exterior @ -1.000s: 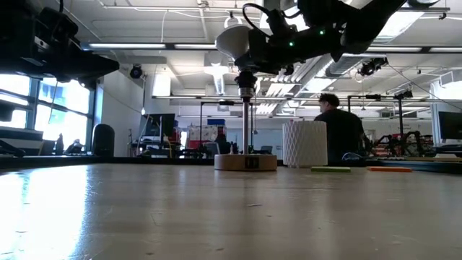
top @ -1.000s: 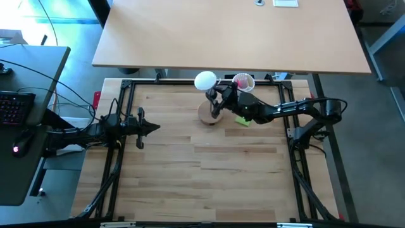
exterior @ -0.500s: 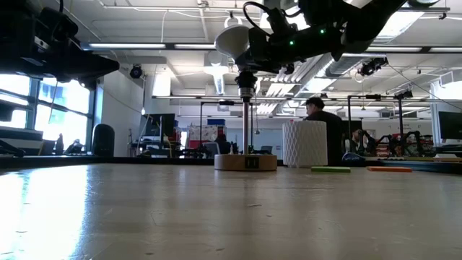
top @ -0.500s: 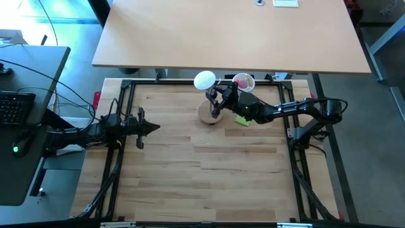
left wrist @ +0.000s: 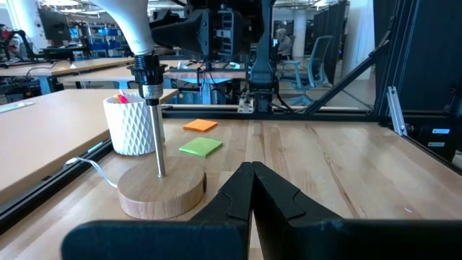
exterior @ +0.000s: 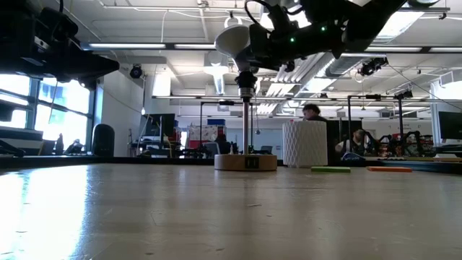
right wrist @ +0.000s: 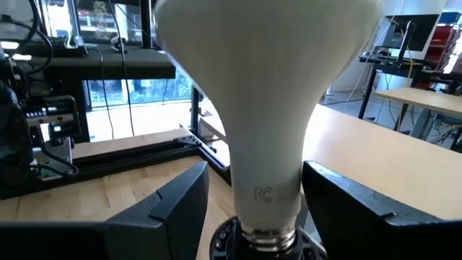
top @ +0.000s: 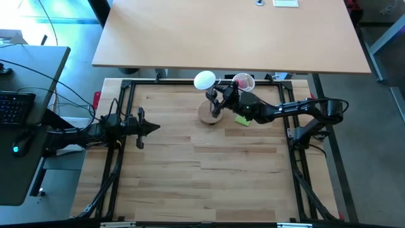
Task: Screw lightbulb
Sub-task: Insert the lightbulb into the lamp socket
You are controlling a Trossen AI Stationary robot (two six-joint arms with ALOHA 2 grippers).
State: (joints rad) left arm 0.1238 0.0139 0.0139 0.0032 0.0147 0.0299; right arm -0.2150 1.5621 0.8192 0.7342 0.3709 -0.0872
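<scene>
Right wrist view: right gripper [right wrist: 251, 206] fingers apart beside bulb [right wrist: 264, 87] neck
Bulb: seated in socket [left wrist: 149, 72]
Left gripper [left wrist: 253, 189]: fingers together, waiting
Progress: apparently near done; tightening possibly left

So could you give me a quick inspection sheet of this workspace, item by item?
Surface: wooden table, mostly bare.
Job's things: lightbulb upright in the black socket, on a thin post over a round wooden base.
Clutter: white ribbed cup with pink contents; green and orange pads.
Claws: right claw open, fingers either side of the bulb's neck; left claw shut, at the table's left edge.
Cables: thin cord from the base; loose wires left of the table.
Surroundings: second table, keyboard, people far off.
</scene>
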